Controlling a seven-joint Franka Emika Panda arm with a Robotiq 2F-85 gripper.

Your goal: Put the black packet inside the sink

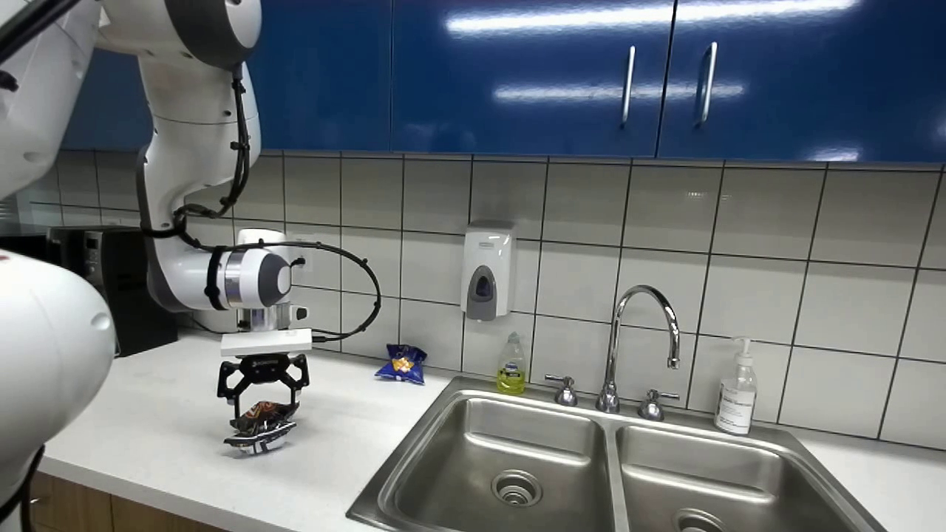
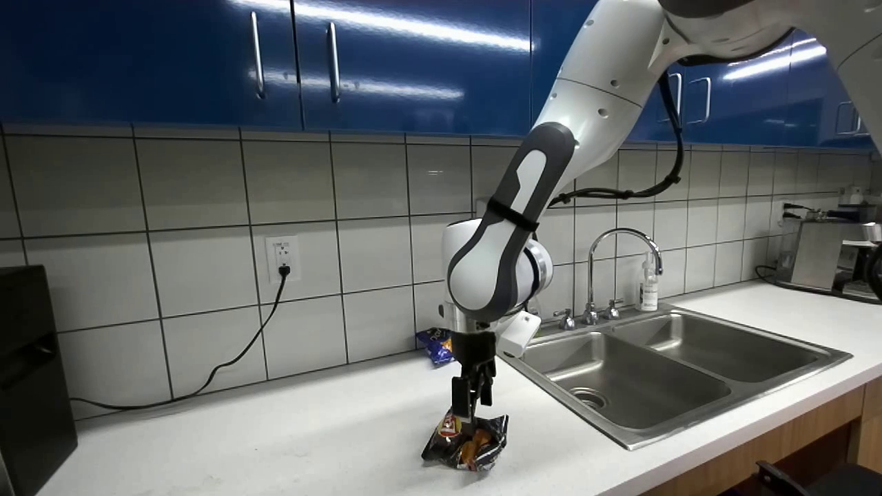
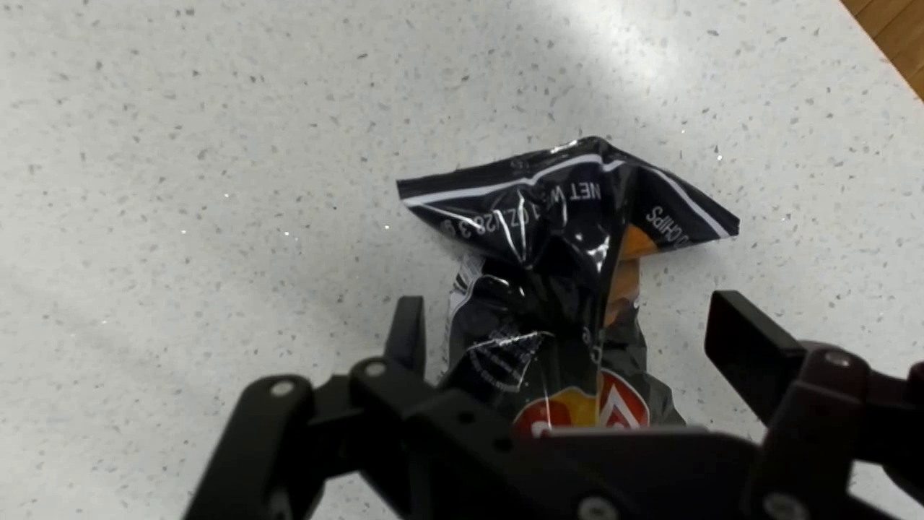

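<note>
The black packet (image 1: 260,436) is a shiny crumpled chip bag with red, yellow and orange print, on the white counter left of the sink. It also shows in an exterior view (image 2: 482,451) and in the wrist view (image 3: 534,289). My gripper (image 1: 266,411) points down over it, also seen in an exterior view (image 2: 470,417). In the wrist view the gripper (image 3: 567,318) is open, one finger on each side of the packet with gaps between. The packet's near end is hidden behind the gripper body. The steel double sink (image 1: 415,447) also shows in an exterior view (image 2: 644,435).
A blue packet (image 1: 403,364) lies by the wall. A yellow soap bottle (image 1: 511,367), a tall faucet (image 1: 612,347) and a pump bottle (image 1: 737,395) stand along the sink's back edge. A dispenser (image 1: 489,270) hangs on the wall. A black appliance (image 2: 34,372) stands on the counter.
</note>
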